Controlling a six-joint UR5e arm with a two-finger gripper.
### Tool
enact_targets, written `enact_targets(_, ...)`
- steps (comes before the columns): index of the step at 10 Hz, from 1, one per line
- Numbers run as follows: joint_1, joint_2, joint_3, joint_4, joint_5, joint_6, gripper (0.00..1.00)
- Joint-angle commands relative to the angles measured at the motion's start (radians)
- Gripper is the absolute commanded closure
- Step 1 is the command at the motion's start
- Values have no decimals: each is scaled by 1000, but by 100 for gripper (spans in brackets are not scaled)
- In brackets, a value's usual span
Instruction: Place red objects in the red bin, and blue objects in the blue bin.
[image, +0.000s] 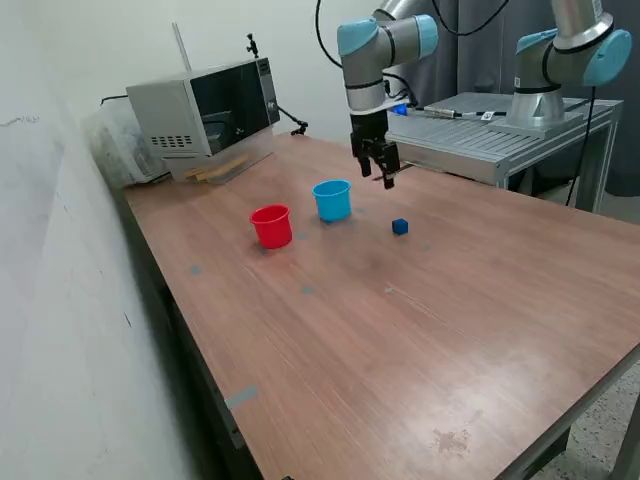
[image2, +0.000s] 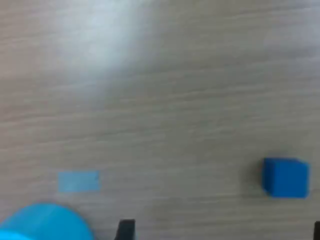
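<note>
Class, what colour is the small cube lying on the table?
Dark blue cube; wrist view shows it best.

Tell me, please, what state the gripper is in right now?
Gripper: raised above the table, holding nothing visible; it is open.

White wall (image: 60, 300); wooden table (image: 400, 340); microwave (image: 205, 115) at far corner; grey curtain (image: 490, 50).

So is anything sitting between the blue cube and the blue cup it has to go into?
Nothing visible does. The blue cube sits alone on the table, with bare wood between it and the light-blue cup. The gripper hangs above that gap, off the surface.
</note>
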Motion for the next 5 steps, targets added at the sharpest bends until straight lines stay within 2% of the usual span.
enact_targets(1,63,-28,51,-6,45,49,0)
enact_targets(3,114,-28,54,-42,48,75,0)
enact_targets(5,126,-5,51,-49,62,119,0)
